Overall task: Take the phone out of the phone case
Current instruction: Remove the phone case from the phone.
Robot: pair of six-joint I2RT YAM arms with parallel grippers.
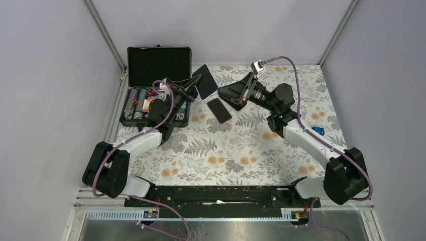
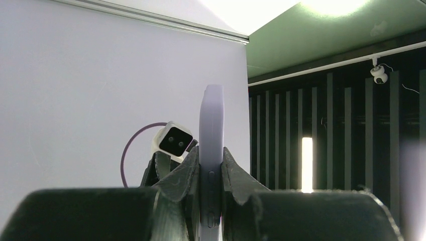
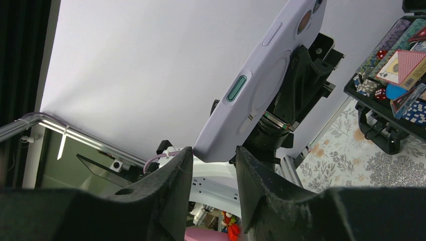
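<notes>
A lavender phone case [image 1: 206, 81] with a dark face filling it is held off the table at the back centre. My left gripper [image 1: 195, 82] is shut on its front and back; the left wrist view shows the case [image 2: 211, 115] edge-on between my fingers, gripper [image 2: 211, 160]. My right gripper [image 1: 222, 93] is open at the case's lower corner. In the right wrist view the case's back [image 3: 261, 85] shows its camera cutout and side buttons, and its corner sits between my open jaws, gripper [image 3: 213, 153]. A second dark phone [image 1: 219, 110] lies flat on the table below.
An open black carry case [image 1: 131, 118] with poker chips, cards and dice stands at the back left under my left arm, its lid [image 1: 159, 63] upright. A small blue object [image 1: 317, 131] lies at the right. Walls with metal frame posts close in the floral table.
</notes>
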